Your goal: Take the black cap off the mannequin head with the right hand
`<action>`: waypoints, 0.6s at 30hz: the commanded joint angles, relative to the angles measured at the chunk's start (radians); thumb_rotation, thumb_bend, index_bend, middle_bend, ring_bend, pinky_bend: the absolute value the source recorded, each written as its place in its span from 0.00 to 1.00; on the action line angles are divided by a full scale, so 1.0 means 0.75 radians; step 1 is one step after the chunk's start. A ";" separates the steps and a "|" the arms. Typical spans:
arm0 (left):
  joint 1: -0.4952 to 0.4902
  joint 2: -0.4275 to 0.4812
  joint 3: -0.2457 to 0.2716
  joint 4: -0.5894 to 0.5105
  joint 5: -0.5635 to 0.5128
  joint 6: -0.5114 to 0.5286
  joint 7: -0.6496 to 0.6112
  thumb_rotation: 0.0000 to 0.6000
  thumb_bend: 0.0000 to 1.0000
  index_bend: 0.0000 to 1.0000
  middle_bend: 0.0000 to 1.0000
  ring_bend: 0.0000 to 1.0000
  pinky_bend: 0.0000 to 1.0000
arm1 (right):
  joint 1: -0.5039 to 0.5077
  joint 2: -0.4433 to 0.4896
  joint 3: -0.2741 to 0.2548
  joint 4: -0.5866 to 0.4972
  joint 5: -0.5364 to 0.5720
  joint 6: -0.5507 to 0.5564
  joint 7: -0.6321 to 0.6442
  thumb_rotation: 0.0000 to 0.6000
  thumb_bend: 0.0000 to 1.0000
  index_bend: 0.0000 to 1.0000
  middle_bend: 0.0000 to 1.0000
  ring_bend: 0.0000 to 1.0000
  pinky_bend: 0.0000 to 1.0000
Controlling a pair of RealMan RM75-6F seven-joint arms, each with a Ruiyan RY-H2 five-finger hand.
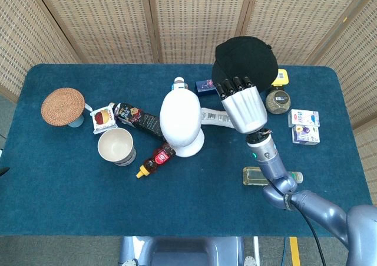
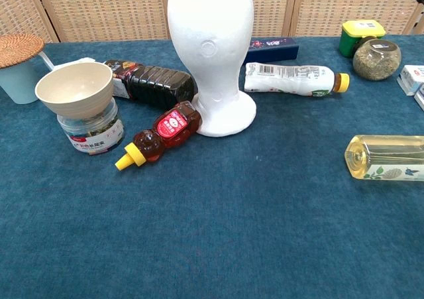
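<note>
Right hand [image 1: 242, 104], white-shelled with dark fingers, grips the round matte black cap [image 1: 246, 58], held clear of the smooth white mannequin head [image 1: 181, 120], which stands bare and upright to the hand's left on the blue felt desk [image 1: 70, 183]. A clear squarish bottle [image 1: 262, 176] lies flat below the hand.

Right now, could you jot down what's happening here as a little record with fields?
Cap: black cap is off the head, held up by the right hand
Mannequin head: white, bare, upright on the blue table
Beside its base: red bear-shaped bottle lying down
Left hand: not in view
</note>
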 commanded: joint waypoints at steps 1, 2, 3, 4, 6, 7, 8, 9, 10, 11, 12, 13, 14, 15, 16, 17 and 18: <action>-0.001 -0.001 0.001 -0.010 0.003 0.002 0.014 1.00 0.09 0.07 0.00 0.00 0.14 | -0.015 0.021 -0.094 0.136 -0.020 -0.060 0.024 1.00 0.80 0.63 0.69 0.68 0.80; -0.002 -0.002 0.002 -0.015 0.002 0.001 0.023 1.00 0.09 0.07 0.00 0.00 0.14 | -0.023 0.007 -0.121 0.180 -0.022 -0.064 0.048 1.00 0.80 0.62 0.69 0.68 0.80; -0.004 -0.003 0.002 -0.020 0.001 0.001 0.030 1.00 0.10 0.07 0.00 0.00 0.14 | -0.030 -0.010 -0.144 0.222 -0.023 -0.068 0.070 1.00 0.80 0.62 0.69 0.68 0.80; -0.005 -0.004 0.002 -0.024 -0.001 0.000 0.037 1.00 0.10 0.07 0.00 0.00 0.14 | -0.035 -0.028 -0.166 0.265 -0.025 -0.070 0.089 1.00 0.80 0.62 0.69 0.68 0.80; -0.006 -0.005 0.002 -0.029 -0.004 0.000 0.047 1.00 0.09 0.07 0.00 0.00 0.14 | -0.044 -0.058 -0.200 0.331 -0.027 -0.076 0.118 1.00 0.80 0.62 0.69 0.68 0.80; -0.006 -0.005 0.002 -0.032 -0.005 0.001 0.051 1.00 0.09 0.07 0.00 0.00 0.14 | -0.050 -0.077 -0.218 0.364 -0.026 -0.078 0.137 1.00 0.80 0.63 0.69 0.68 0.80; -0.005 -0.004 0.002 -0.034 -0.006 0.004 0.053 1.00 0.09 0.07 0.00 0.00 0.14 | -0.056 -0.094 -0.232 0.393 -0.024 -0.076 0.157 1.00 0.80 0.63 0.69 0.68 0.80; -0.004 -0.004 0.002 -0.035 -0.007 0.006 0.055 1.00 0.09 0.07 0.00 0.00 0.14 | -0.061 -0.106 -0.240 0.409 -0.021 -0.076 0.171 1.00 0.80 0.63 0.69 0.68 0.80; -0.003 -0.002 0.002 -0.036 -0.009 0.009 0.055 1.00 0.09 0.07 0.00 0.00 0.14 | -0.071 -0.124 -0.250 0.425 -0.011 -0.077 0.197 1.00 0.80 0.63 0.69 0.68 0.80; -0.002 -0.001 0.002 -0.036 -0.010 0.010 0.055 1.00 0.09 0.07 0.00 0.00 0.14 | -0.080 -0.140 -0.255 0.435 0.001 -0.077 0.223 1.00 0.80 0.62 0.69 0.68 0.80; 0.000 0.000 0.002 -0.036 -0.011 0.012 0.054 1.00 0.09 0.07 0.00 0.00 0.14 | -0.088 -0.152 -0.259 0.440 0.013 -0.078 0.247 1.00 0.79 0.60 0.68 0.67 0.79; 0.001 0.001 0.003 -0.034 -0.011 0.012 0.052 1.00 0.10 0.07 0.00 0.00 0.14 | -0.098 -0.162 -0.265 0.441 0.023 -0.080 0.267 1.00 0.77 0.56 0.67 0.66 0.79; 0.002 0.002 0.002 -0.032 -0.012 0.013 0.050 1.00 0.10 0.07 0.00 0.00 0.14 | -0.104 -0.166 -0.272 0.445 0.028 -0.080 0.277 1.00 0.75 0.51 0.66 0.65 0.78; 0.004 0.006 0.000 -0.030 -0.015 0.017 0.044 1.00 0.09 0.07 0.00 0.00 0.14 | -0.125 -0.165 -0.293 0.425 0.042 -0.108 0.306 1.00 0.69 0.42 0.64 0.63 0.77; 0.005 0.008 0.000 -0.030 -0.014 0.019 0.040 1.00 0.10 0.07 0.00 0.00 0.14 | -0.135 -0.153 -0.303 0.402 0.045 -0.113 0.313 1.00 0.60 0.34 0.60 0.61 0.76; 0.005 0.009 0.000 -0.030 -0.012 0.020 0.038 1.00 0.09 0.07 0.00 0.00 0.14 | -0.140 -0.143 -0.309 0.380 0.047 -0.115 0.311 1.00 0.53 0.29 0.56 0.59 0.74; 0.006 0.011 -0.001 -0.031 -0.010 0.021 0.036 1.00 0.10 0.07 0.00 0.00 0.14 | -0.149 -0.127 -0.316 0.343 0.052 -0.122 0.304 1.00 0.43 0.22 0.50 0.55 0.72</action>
